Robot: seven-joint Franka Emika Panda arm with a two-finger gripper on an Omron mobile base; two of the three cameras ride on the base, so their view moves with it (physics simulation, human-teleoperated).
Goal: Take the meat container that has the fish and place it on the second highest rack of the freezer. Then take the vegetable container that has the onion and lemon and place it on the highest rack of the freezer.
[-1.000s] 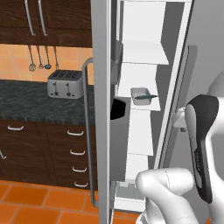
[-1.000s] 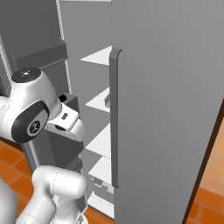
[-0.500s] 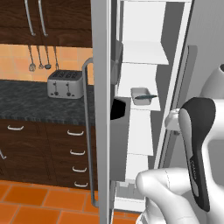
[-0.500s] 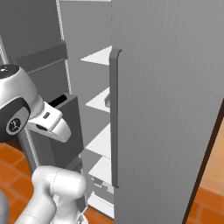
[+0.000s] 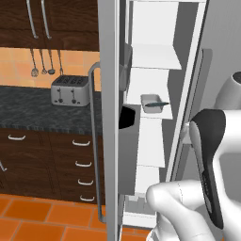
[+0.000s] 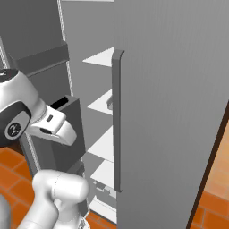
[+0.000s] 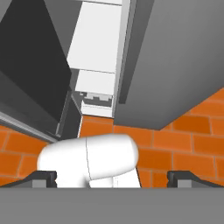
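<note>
You have the first half looking done: the meat container sits on a rack inside the open freezer, the fish's dark tail poking over its rim, one white rack above it.

Left of the freezer: toaster on the dark counter, utensils hanging above, drawers below.

Your gripper points down at the orange floor before the freezer, fingers spread wide, nothing between them.

Next, in my judgement: find the vegetable container with onion and lemon, and likely drive the base to it.

In the way: the grey freezer door, standing left of the racks, and its long handle.
</note>
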